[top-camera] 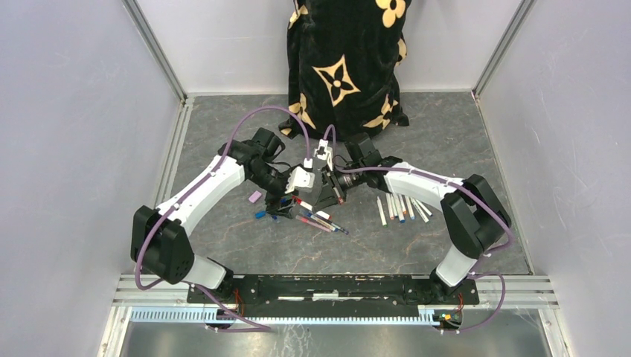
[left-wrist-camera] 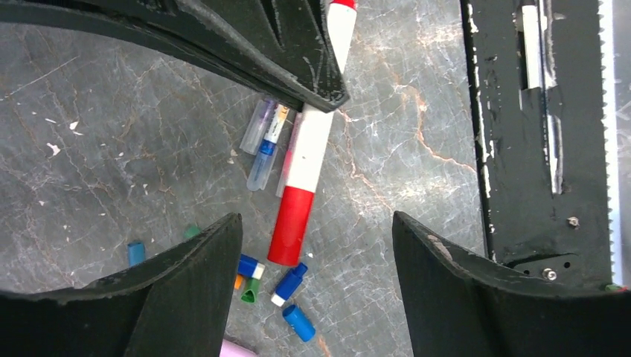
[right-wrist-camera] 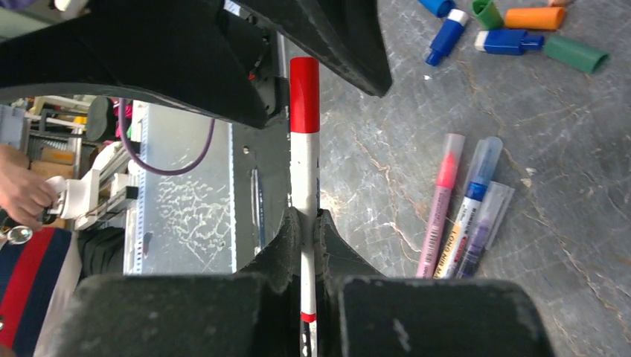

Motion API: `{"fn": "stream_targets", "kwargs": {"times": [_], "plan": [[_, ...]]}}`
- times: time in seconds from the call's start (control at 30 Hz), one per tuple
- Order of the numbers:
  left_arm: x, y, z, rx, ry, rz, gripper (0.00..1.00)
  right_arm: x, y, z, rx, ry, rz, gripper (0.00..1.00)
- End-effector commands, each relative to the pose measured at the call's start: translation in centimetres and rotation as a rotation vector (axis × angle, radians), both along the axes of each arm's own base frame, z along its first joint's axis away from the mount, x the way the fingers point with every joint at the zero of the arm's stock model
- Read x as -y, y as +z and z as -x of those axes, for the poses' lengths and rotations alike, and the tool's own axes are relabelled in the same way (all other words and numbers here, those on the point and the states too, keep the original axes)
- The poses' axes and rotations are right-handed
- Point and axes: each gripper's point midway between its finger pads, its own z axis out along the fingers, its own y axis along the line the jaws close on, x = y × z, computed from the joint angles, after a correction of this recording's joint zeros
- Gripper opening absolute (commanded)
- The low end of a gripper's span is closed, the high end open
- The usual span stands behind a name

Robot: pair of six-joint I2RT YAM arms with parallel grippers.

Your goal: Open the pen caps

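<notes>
Partway: loose caps (left-wrist-camera: pixel 298 321) litter counter (left-wrist-camera: pixel 111 111); right claw (right-wrist-camera: pixel 306 223) clamps a pen (right-wrist-camera: pixel 304 163), left claw (left-wrist-camera: pixel 316 219) gapes round its red cap (left-wrist-camera: pixel 292 223); three capped pens (right-wrist-camera: pixel 476 201) wait.

The white-shelled, black-jointed left arm (top-camera: pixel 208 190) and right arm (top-camera: pixel 424 182) bend inward, their wrists nearly meeting. The black two-finger right gripper (right-wrist-camera: pixel 306 223) pinches the barrel of a thin white pen (right-wrist-camera: pixel 304 160) between closed jaws. The black left gripper (left-wrist-camera: pixel 316 223) is spread wide, the pen's red plastic cap (left-wrist-camera: pixel 294 223) between its jaws, touching neither.
</notes>
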Motion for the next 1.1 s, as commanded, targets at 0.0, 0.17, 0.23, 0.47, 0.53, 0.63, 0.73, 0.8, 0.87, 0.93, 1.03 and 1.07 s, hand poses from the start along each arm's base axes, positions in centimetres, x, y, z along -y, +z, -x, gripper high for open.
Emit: {"fn": "stream_targets", "kwargs": {"times": [0.0, 0.17, 0.23, 0.47, 0.53, 0.63, 0.73, 0.8, 0.87, 0.93, 1.03, 1.07], "plan": [[0.3, 0.2, -1.0, 0.106, -0.043, 0.001, 0.74, -0.8, 1.9, 0.4, -0.022, 0.074, -0.057, 0.00], [0.5, 0.2, -0.7, 0.115, -0.064, -0.001, 0.39, -1.2, 1.7, 0.4, -0.050, 0.076, -0.054, 0.00], [0.5, 0.1, -0.5, 0.117, -0.073, -0.002, 0.22, -1.6, 1.8, 0.3, -0.054, 0.076, -0.060, 0.00], [0.4, 0.3, -0.3, 0.130, -0.076, -0.008, 0.02, -3.3, 2.0, -0.1, -0.083, 0.038, -0.082, 0.34], [0.5, 0.5, -0.3, 0.132, -0.074, -0.002, 0.02, -4.1, 1.7, 0.4, -0.091, 0.054, -0.076, 0.37], [0.5, 0.6, -0.2, 0.136, -0.074, 0.000, 0.02, -4.6, 1.5, 0.9, -0.113, 0.072, -0.081, 0.29], [-0.2, 0.2, -0.3, 0.163, -0.089, -0.030, 0.02, -4.3, 1.7, 1.5, -0.114, 0.095, -0.100, 0.00], [-0.6, -0.1, -0.6, 0.190, -0.088, -0.053, 0.02, -3.7, 1.8, 1.6, -0.094, 0.092, -0.090, 0.00], [-1.2, -0.2, -1.3, 0.228, -0.075, -0.078, 0.02, -2.7, 1.3, 1.5, -0.080, 0.076, -0.064, 0.00], [-2.0, -0.3, -2.4, 0.270, -0.056, -0.106, 0.02, -1.5, 0.6, 1.5, -0.077, 0.055, -0.021, 0.00], [-4.1, -0.5, -5.0, 0.326, 0.004, -0.154, 0.02, 0.4, -0.9, 1.6, -0.076, 0.016, 0.039, 0.00], [-4.9, -0.5, -5.9, 0.340, 0.023, -0.165, 0.02, 1.0, -1.2, 1.7, -0.079, 0.007, 0.047, 0.00]]}}
